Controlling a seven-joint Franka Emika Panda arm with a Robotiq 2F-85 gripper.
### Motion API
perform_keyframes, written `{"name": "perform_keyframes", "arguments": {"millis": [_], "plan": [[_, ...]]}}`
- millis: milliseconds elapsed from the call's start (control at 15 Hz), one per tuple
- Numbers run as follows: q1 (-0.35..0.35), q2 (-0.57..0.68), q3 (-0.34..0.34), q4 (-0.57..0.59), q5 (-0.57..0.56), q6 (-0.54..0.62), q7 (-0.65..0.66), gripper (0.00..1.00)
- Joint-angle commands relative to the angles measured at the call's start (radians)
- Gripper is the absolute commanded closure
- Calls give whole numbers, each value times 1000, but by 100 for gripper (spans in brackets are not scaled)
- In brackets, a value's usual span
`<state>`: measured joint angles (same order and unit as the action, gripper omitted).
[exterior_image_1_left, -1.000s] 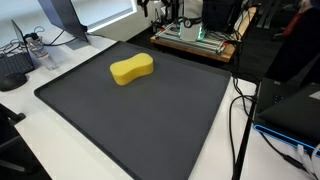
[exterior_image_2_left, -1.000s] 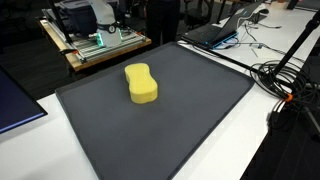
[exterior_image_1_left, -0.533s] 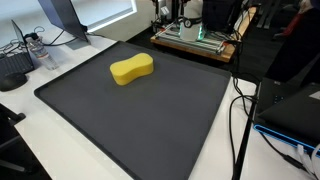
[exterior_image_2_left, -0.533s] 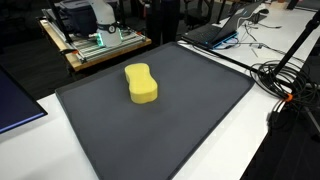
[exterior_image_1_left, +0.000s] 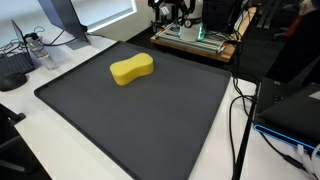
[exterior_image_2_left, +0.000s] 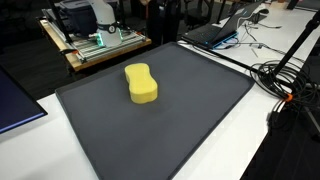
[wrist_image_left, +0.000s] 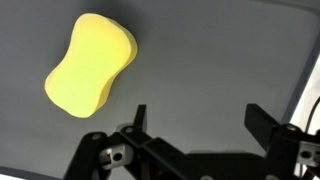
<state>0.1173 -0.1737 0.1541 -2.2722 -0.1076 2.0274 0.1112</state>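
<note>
Gripper (wrist_image_left: 198, 122) hangs spread wide, empty. The sponge (wrist_image_left: 90, 65) looks soft and light; its narrow waist seems the best hold

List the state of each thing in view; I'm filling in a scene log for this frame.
yellow sponge: lying flat on the mat, untouched, not squeezed.
gripper: open, empty, hovering above the mat, apart from the sponge.
black mat: spread flat, no visible wrinkles.

Robotics lab or workshop, wooden-framed machine with green lights (exterior_image_1_left: 196, 37) at the far edge, tangled black cables (exterior_image_2_left: 285, 76) at right, open dark laptop (exterior_image_2_left: 215, 32), white worktable (exterior_image_2_left: 42, 143)
</note>
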Motion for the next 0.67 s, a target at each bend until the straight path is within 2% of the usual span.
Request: {"name": "perform_keyframes", "arguments": {"millis": [0, 333, 600], "plan": [[-14, 184, 9, 199, -82, -109, 157, 0], [1, 370, -41, 411, -96, -240, 298, 0], [5, 494, -93, 555, -83, -329, 355, 0]]}}
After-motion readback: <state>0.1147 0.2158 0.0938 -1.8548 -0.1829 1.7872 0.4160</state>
